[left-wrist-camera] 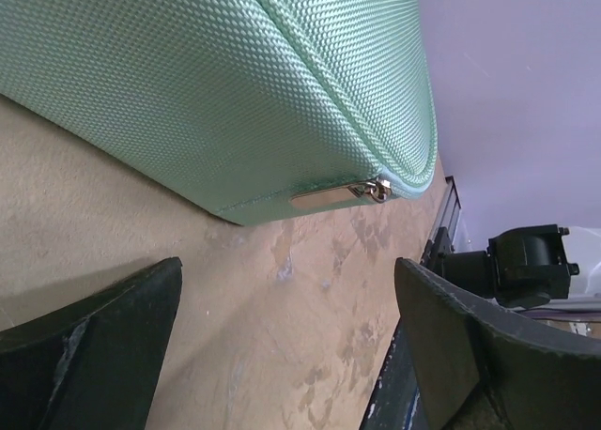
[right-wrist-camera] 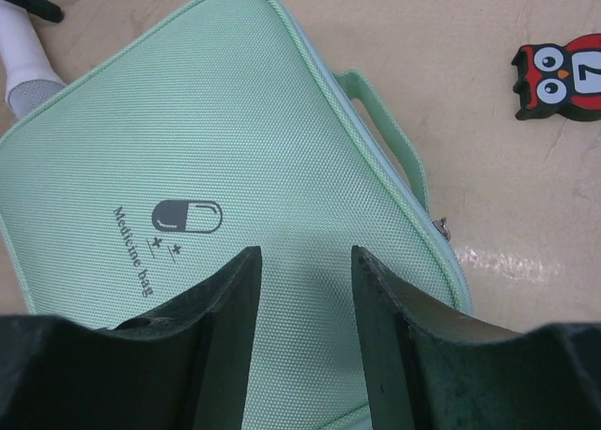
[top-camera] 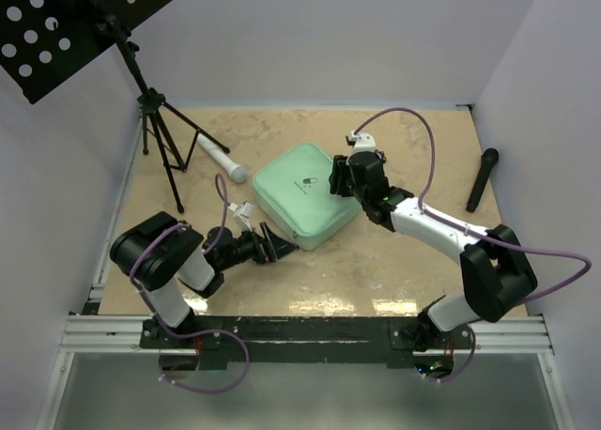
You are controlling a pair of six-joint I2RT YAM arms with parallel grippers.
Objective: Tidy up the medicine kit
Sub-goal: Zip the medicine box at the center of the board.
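The medicine kit lies zipped shut in the middle of the table, a mint-green square case with a pill logo on its lid. My left gripper sits low at its near-left corner, open and empty. In the left wrist view the left gripper faces the kit's side wall, a short way from the gold zip pull. My right gripper hovers over the lid's right side. In the right wrist view the right gripper is open with only lid fabric showing between its fingers, close to the carry handle.
A black tripod with a perforated panel stands at the back left. A white-and-grey cylinder lies beside the kit's far-left edge. A black stick-shaped object lies at the right wall. A small black-and-red owl gadget lies beyond the kit's handle.
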